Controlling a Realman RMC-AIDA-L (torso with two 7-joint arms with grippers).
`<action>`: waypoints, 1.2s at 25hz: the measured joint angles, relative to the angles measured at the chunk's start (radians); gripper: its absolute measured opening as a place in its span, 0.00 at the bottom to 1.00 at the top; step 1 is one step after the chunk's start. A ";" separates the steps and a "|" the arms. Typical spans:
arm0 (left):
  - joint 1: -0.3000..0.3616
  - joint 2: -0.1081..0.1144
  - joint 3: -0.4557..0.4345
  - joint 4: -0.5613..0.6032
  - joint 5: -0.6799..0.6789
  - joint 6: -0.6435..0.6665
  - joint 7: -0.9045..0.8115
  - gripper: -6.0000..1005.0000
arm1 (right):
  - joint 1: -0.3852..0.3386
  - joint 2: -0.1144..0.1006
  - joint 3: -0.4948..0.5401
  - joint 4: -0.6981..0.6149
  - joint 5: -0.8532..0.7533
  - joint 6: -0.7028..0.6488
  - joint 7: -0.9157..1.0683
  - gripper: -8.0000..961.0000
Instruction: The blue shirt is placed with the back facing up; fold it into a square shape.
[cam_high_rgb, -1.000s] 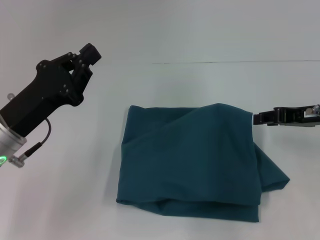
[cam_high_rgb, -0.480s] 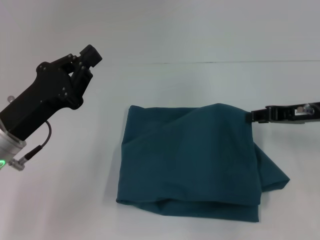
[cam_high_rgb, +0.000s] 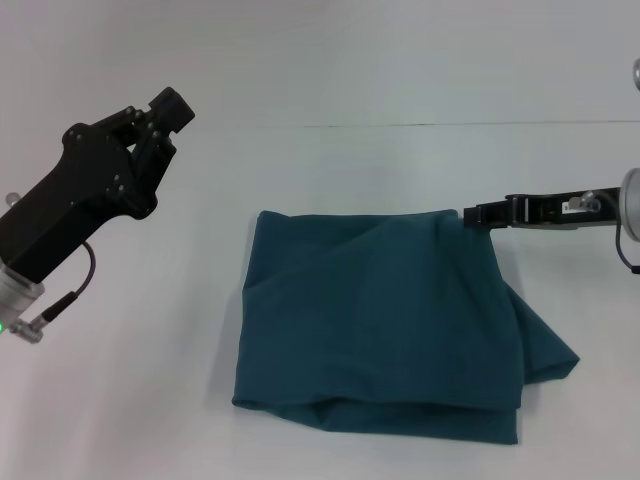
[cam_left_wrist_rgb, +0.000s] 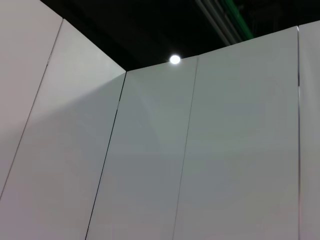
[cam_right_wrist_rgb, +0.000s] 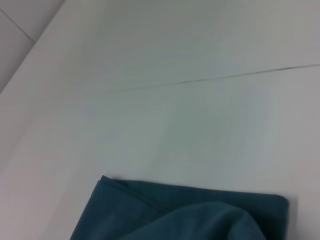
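Large dark teal-blue cotton shirt (cam_high_rgb: 385, 320) lies mid-table, folded to a rough rectangle, right edge bulging. Right gripper (cam_high_rgb: 470, 215) sits at its far-right corner; grip state cannot be told. Left gripper (cam_high_rgb: 165, 110) is raised well clear, closed and visibly empty. Likely final squaring step: next, tuck the bulge.

One dark teal-blue folded cotton shirt (cam_high_rgb: 380, 320) lies on one white table (cam_high_rgb: 400, 170), flanked by two black grippers, left gripper (cam_high_rgb: 165, 115) and right gripper (cam_high_rgb: 470, 214).
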 joint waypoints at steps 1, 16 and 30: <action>0.000 0.000 0.000 0.000 0.000 0.000 0.000 0.04 | 0.011 0.000 0.011 0.021 0.000 0.007 -0.014 0.45; 0.000 0.000 -0.002 0.000 0.000 0.004 -0.002 0.05 | 0.085 0.003 -0.050 0.118 -0.008 0.133 -0.116 0.45; 0.005 -0.002 -0.001 -0.001 0.000 0.006 0.002 0.05 | -0.183 0.009 -0.221 -0.344 -0.043 -0.017 0.161 0.45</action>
